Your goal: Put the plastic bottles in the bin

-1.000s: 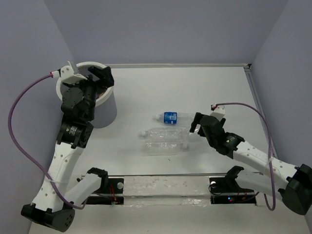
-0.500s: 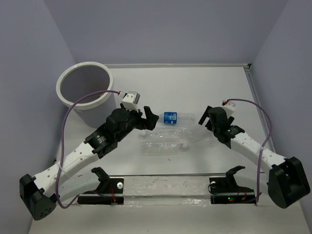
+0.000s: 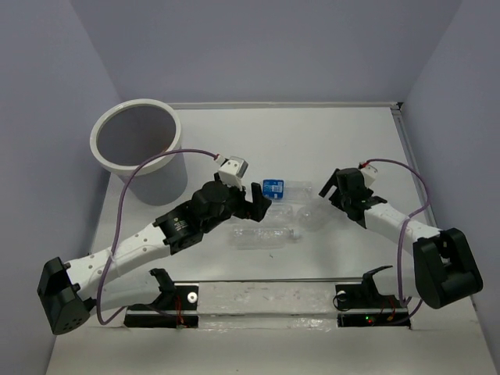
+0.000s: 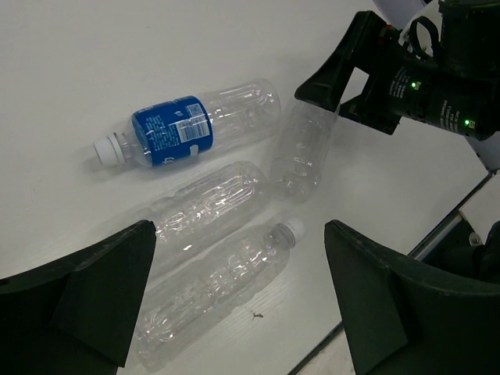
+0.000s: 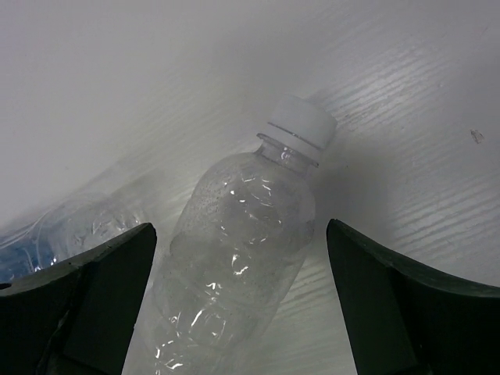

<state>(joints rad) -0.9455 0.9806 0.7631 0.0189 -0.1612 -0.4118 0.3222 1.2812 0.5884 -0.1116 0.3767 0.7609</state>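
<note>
Clear plastic bottles (image 3: pixel 262 234), one blue-labelled, are seen clustered mid-frame on the white desk (image 3: pixel 312 141); round white plastic bin (image 3: pixel 137 102) at upper left. Left gripper (image 4: pixel 238 305) and right gripper (image 5: pixel 242 305) are spread wide, empty, the right straddling a white-capped bottle (image 5: pixel 250 226). Bottles are judged light, crushable, slippery: mid-body grip advised.

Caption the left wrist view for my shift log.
Open left gripper above four plastic bottles lying on the white table; right gripper open at one clear bottle.

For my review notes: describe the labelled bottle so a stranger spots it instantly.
From the white bin at far left, look right to the bottles lying mid-table. The blue-labelled bottle is the farthest back; the others are bare and clear.
</note>
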